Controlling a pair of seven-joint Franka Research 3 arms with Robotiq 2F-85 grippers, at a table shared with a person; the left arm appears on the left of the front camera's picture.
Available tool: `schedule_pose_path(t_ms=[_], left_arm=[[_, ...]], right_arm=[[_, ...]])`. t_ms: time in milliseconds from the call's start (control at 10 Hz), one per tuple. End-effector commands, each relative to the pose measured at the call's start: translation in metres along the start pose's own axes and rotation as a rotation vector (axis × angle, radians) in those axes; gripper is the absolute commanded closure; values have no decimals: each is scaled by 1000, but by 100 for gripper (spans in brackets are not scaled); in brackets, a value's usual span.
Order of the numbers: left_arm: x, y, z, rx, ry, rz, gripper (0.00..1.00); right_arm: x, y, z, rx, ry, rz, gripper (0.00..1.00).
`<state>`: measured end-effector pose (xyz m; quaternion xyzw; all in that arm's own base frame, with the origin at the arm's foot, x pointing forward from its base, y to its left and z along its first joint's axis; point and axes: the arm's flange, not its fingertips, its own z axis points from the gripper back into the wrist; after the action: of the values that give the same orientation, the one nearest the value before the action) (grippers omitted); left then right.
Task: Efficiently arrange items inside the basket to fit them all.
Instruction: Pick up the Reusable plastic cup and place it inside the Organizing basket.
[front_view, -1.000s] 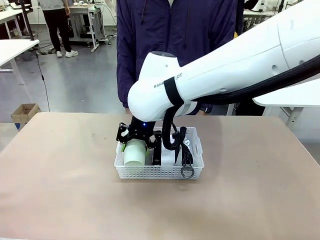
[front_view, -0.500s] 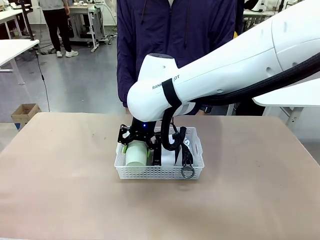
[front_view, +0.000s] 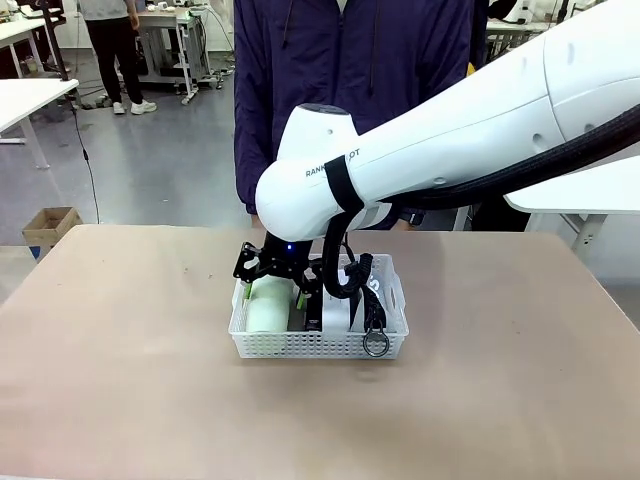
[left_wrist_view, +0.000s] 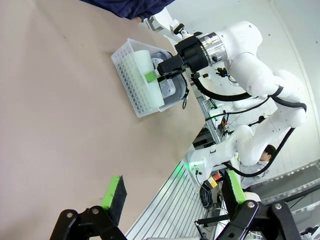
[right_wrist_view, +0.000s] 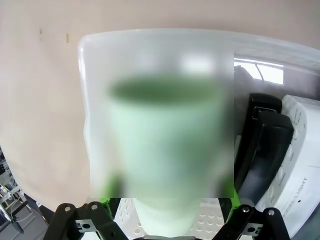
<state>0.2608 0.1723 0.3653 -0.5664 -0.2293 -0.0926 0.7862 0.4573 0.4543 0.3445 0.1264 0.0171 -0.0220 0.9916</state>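
Observation:
The white lattice basket (front_view: 318, 346) stands mid-table. The pale green cup (front_view: 268, 306) lies in its left end, close and blurred as the cup (right_wrist_view: 165, 145) in the right wrist view. My right gripper (front_view: 272, 294) straddles it, open, with its green pads beside the cup's sides. Right of the cup sit the slim black stapler-like device (front_view: 314, 312), the white box (front_view: 336, 312) and the grey pouch (front_view: 378, 288), whose black ring (front_view: 375, 344) hangs over the front wall. My left gripper (left_wrist_view: 172, 186) is open with nothing in it, well away from the basket (left_wrist_view: 134, 86).
A person in a dark blue jacket (front_view: 350, 100) stands at the table's far edge, right behind the basket. My right arm (front_view: 440, 140) spans the table's right half above it. Bare tan tabletop (front_view: 130, 380) lies left of and in front of the basket.
My right gripper's jaws have spread wider off the cup, and the cup now lies lower in the basket's left end. The left arm has not moved.

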Motion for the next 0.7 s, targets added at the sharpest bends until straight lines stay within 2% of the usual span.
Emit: schedule_pose_path(t_ms=[0, 300, 400, 600], left_arm=[[1, -4, 1, -13, -8, 10, 0], [1, -4, 1, -13, -8, 10, 0], [1, -4, 1, -13, -8, 10, 0], [1, -4, 1, -13, -8, 10, 0]], right_arm=[[-3, 1, 1, -3, -53, -14, 0], [-6, -13, 19, 65, -58, 3, 0], [-9, -32, 38, 119, -42, 39, 0], [-18, -104, 85, 260, 27, 113, 0]])
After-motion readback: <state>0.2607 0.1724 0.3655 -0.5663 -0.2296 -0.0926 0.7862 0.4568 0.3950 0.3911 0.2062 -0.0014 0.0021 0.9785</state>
